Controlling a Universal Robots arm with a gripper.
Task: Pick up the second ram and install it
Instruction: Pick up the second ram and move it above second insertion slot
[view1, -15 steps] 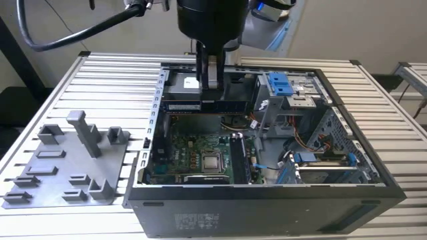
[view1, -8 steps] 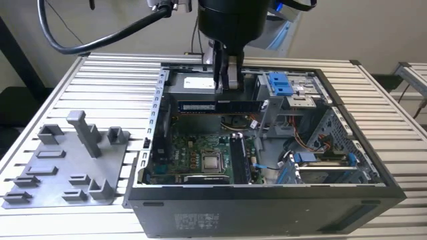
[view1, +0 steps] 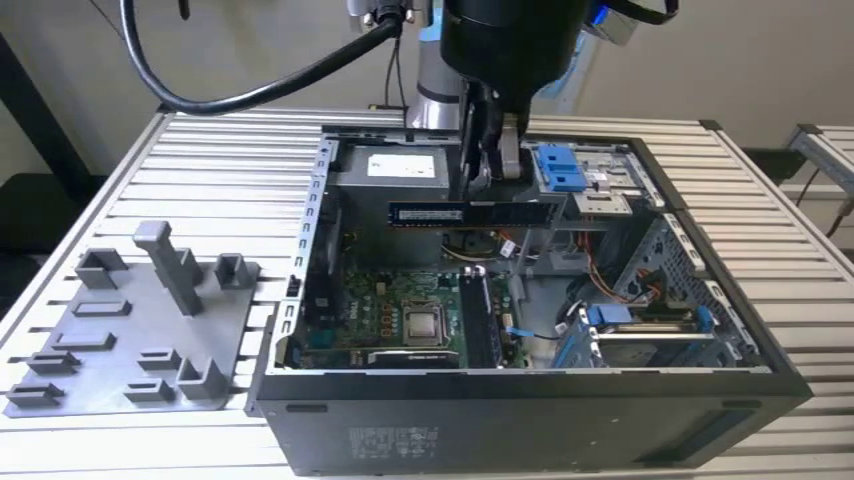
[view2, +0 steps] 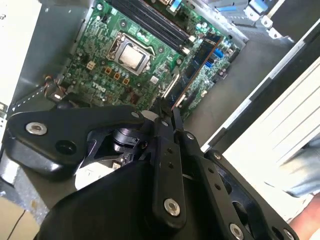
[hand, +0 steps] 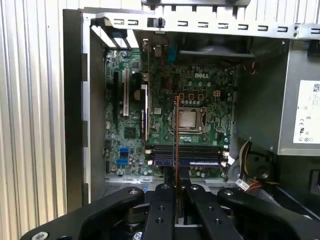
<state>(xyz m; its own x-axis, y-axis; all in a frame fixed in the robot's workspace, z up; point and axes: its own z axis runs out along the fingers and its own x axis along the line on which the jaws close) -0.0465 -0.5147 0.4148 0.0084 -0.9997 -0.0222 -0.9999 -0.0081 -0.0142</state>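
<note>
One gripper (view1: 490, 190) hangs over the open computer case (view1: 534, 385), its two fingers (view1: 509, 158) closed on the upper edge of the second ram (view1: 474, 213), near the stick's middle. The second ram is held level and on edge, clear of the motherboard (view1: 380, 300) beneath it and in front of the power supply (view1: 394, 180) in the exterior view. In the first wrist view the gripper (hand: 176, 187) shows the second ram (hand: 176, 130) edge-on as a thin line, lying crosswise to the memory slots (hand: 200, 150) below. In the second wrist view the second ram (view2: 197, 65) juts out past the closed gripper (view2: 167, 112). A dark label (view1: 427, 213) covers one end of the stick, and a white printed label (view1: 400, 163) sits on the power supply. The square silver processor (view1: 424, 325) lies beside the slots. Blue drive brackets (view1: 561, 165) stand just beside the fingers. A grey tray (view1: 120, 355) with upright posts rests on the slatted table (view1: 214, 200), on the exterior view's left. A black cable (view1: 240, 95) loops above.
</note>
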